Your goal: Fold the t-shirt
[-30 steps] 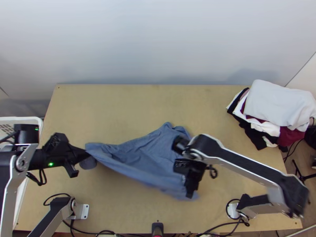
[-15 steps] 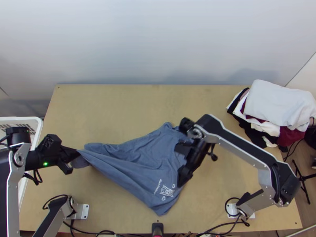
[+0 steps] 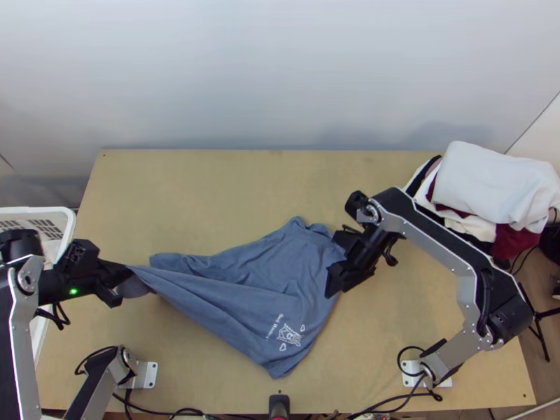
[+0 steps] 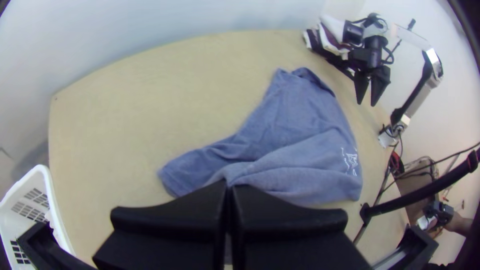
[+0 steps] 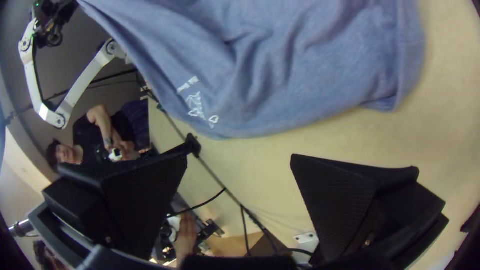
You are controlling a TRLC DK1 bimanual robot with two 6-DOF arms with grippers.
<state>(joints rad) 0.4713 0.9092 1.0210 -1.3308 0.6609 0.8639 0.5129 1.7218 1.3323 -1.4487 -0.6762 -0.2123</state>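
Observation:
In the top view the blue t-shirt (image 3: 259,280) lies bunched and slanting over the table's middle, a white print near its lower corner. My left gripper (image 3: 126,271), at the table's left side, is shut on one end of the shirt and holds it raised. The left wrist view has the left gripper (image 4: 229,187) with its fingers together and the t-shirt (image 4: 300,135) running out from them. My right gripper (image 3: 332,283) stands at the shirt's right edge. In the right wrist view the right gripper (image 5: 240,160) is open, nothing between its fingers, beside the t-shirt (image 5: 280,65).
A pile of folded clothes (image 3: 490,182) sits at the table's back right corner. A white basket (image 3: 66,224) stands off the left edge. Cables and a small black device (image 3: 278,404) lie along the near edge of the table (image 3: 210,189).
My left gripper has moved left, drawing the shirt's end along. My right gripper has let go of the shirt and moved back and right, and the near corner has dropped nearer the front edge.

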